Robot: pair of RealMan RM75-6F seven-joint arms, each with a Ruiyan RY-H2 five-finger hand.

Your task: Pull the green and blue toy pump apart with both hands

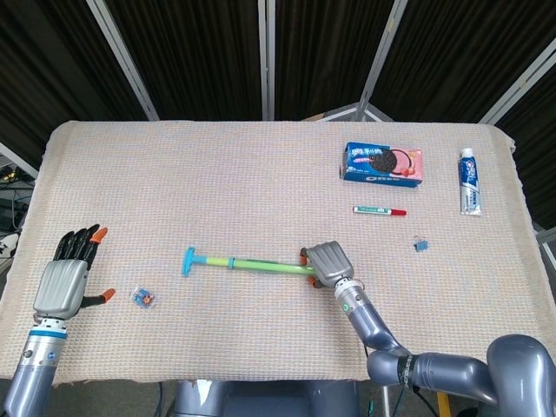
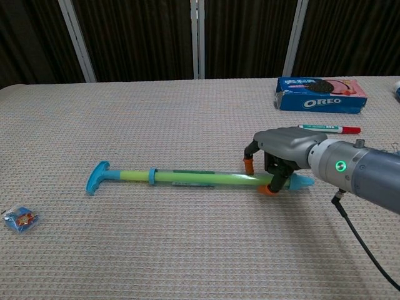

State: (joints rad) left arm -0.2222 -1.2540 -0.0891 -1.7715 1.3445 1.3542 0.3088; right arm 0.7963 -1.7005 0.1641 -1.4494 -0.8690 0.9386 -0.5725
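Green and blue, the toy pump (image 2: 194, 179) lies whole near the table's (image 1: 261, 174) middle. My right hand (image 2: 279, 152) curls its fingers around the nozzle end; my left hand (image 1: 62, 282), fingers spread and empty, waits at the front-left corner. Pulling hasn't begun.

Pump (image 2: 187, 179) glossy translucent plastic; tablecloth (image 2: 187, 112) coarse woven cloth, matt; right hand (image 2: 281, 147) smooth grey metal-look shell
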